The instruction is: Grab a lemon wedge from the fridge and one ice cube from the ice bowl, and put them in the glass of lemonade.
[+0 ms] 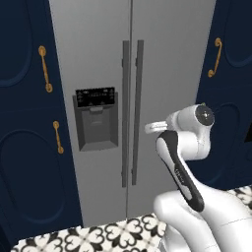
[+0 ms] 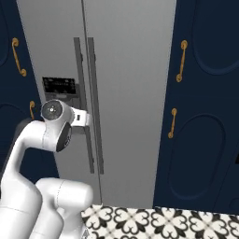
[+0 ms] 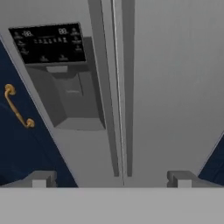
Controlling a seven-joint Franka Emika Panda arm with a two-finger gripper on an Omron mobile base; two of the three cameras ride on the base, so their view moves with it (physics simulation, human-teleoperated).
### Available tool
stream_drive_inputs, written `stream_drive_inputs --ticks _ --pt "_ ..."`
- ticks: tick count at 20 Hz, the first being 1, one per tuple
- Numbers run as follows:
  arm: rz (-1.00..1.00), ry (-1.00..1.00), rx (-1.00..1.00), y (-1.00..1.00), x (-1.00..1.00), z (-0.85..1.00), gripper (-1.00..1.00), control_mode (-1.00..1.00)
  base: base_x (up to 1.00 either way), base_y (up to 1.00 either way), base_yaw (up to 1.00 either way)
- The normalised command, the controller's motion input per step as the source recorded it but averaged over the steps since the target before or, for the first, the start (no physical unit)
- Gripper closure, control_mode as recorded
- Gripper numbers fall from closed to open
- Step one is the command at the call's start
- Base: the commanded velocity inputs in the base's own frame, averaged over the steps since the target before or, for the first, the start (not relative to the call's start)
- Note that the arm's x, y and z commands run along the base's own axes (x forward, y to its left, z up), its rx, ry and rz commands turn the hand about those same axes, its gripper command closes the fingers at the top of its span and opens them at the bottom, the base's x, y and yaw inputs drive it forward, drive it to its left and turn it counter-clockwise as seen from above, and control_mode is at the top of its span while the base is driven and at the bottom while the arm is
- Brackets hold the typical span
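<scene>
Facing the fridge (image 1: 162, 59), a tall silver-grey unit with both doors closed, standing between navy cabinets (image 1: 29, 147) with brass handles (image 1: 45, 69). Showing two long dark vertical handles (image 1: 132, 113) side by side at the middle seam, and a black-panelled dispenser recess (image 1: 95, 120) in the left door. Holding the gripper (image 3: 112, 177) in front of the seam, around the mid-height of the handles but apart from them, touching nothing. Keeping the fingertips (image 3: 41, 179) wide apart, with nothing between them. Rising from the base, the white arm (image 2: 28, 154), bent toward the doors. Lying below, a black-and-white patterned floor (image 2: 154, 219).
</scene>
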Motion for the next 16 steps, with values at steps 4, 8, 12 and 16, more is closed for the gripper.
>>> stream_drive_inputs --ticks 4,8,12,16 --pt "0.00 -0.02 0.01 0.00 0.60 0.00 -1.00 -1.00 0.00 0.00 0.00" --pt "0.00 0.00 0.00 -0.08 0.75 0.00 -1.00 -1.00 0.00 0.00 0.00" --pt "0.00 0.00 0.00 -0.13 0.80 0.01 -1.00 -1.00 0.00 0.00 0.00" --pt "0.00 0.00 0.00 0.00 0.92 0.00 -1.00 -1.00 0.00 0.00 0.00"
